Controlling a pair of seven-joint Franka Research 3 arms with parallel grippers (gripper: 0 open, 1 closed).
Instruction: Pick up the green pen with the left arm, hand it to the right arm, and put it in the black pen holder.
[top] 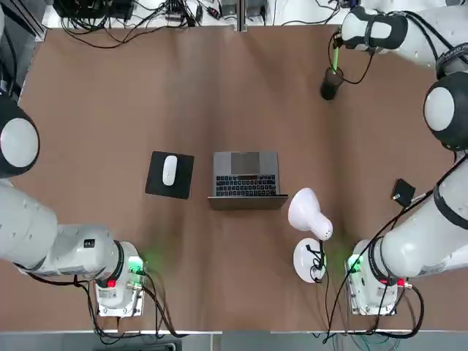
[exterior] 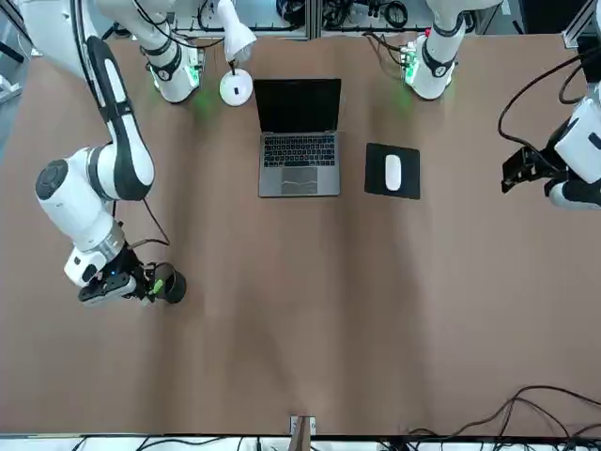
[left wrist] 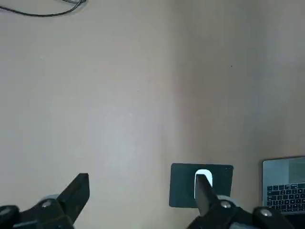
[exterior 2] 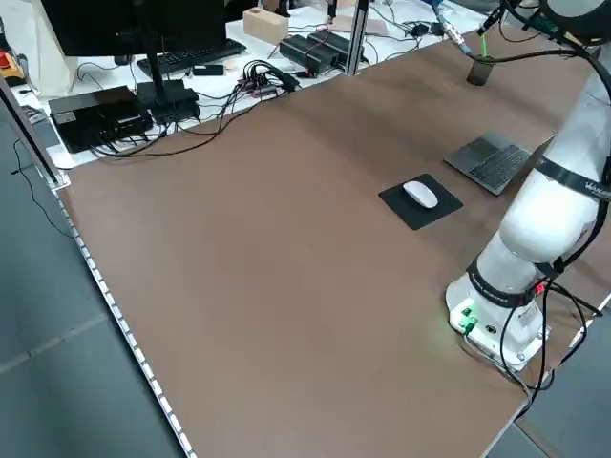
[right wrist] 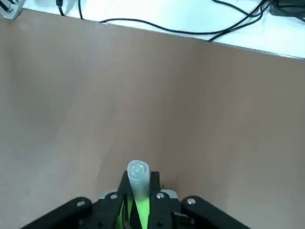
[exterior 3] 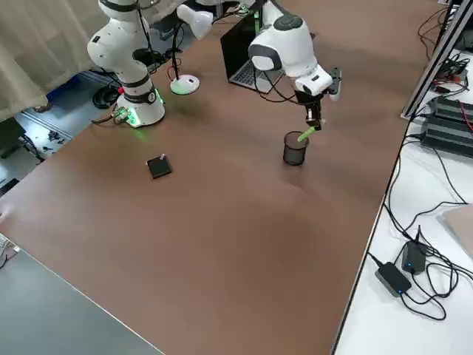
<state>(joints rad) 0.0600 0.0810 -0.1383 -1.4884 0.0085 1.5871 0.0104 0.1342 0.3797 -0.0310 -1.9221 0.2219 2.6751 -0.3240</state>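
Handover done: right gripper [exterior 3: 313, 123] clamped on green pen [exterior 3: 305, 134], pen tilted, lower end at rim of black pen holder [exterior 3: 295, 150] at table's far right. Left gripper [left wrist: 138, 200] empty, fingers apart, near mouse pad [left wrist: 183, 188]. Left: lower pen in, release.

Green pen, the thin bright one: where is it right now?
The thin bright green pen is clamped in the right gripper at the table's far right corner, tilted, its lower end at the rim of the black mesh pen holder.

Brown table [top: 110, 110], laptop [top: 246, 179], mouse pad [top: 170, 175], lamp [top: 310, 259], black pen holder [top: 330, 83]
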